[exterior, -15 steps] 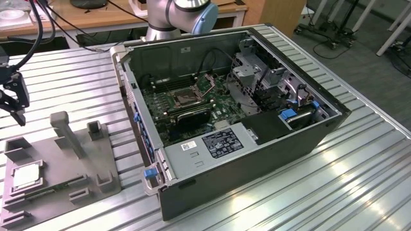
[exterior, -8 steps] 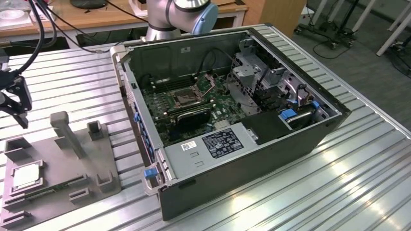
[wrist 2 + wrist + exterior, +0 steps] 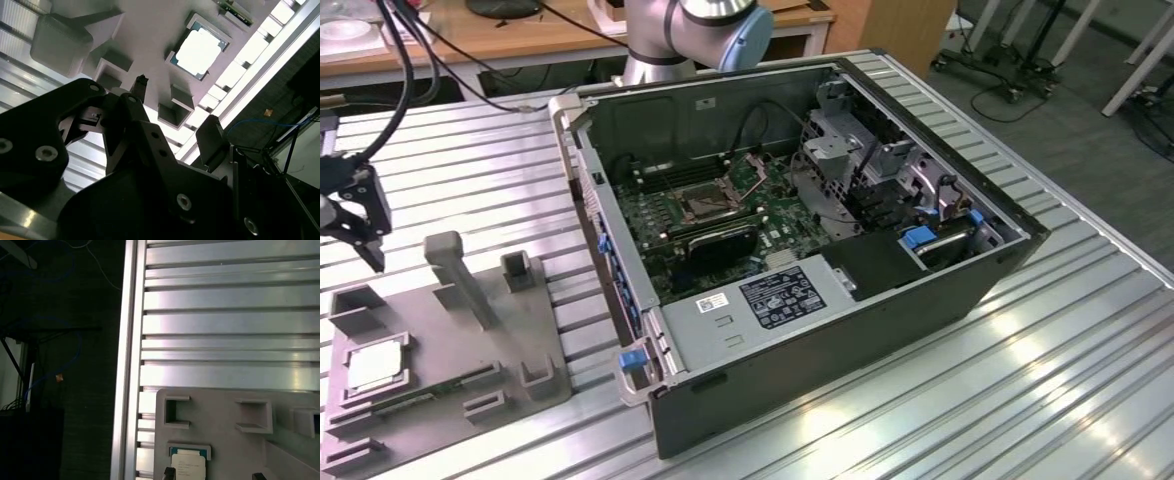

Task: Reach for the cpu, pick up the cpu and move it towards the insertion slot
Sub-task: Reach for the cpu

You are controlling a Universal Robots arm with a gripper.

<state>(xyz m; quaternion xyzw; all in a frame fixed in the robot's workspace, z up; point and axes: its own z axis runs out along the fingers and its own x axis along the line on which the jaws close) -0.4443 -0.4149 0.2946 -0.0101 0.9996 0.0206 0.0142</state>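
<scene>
Second wrist view: the tool hangs open and empty above the cpu in the tray by the surface's edge; an off-centre descent could knock the cpu askew.

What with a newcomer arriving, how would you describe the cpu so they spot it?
On the slatted table, find the grey tray at the exterior view's left of the open computer case. The cpu lies in a square recess: flat, silvery-white, unlike the long green memory stick.
</scene>
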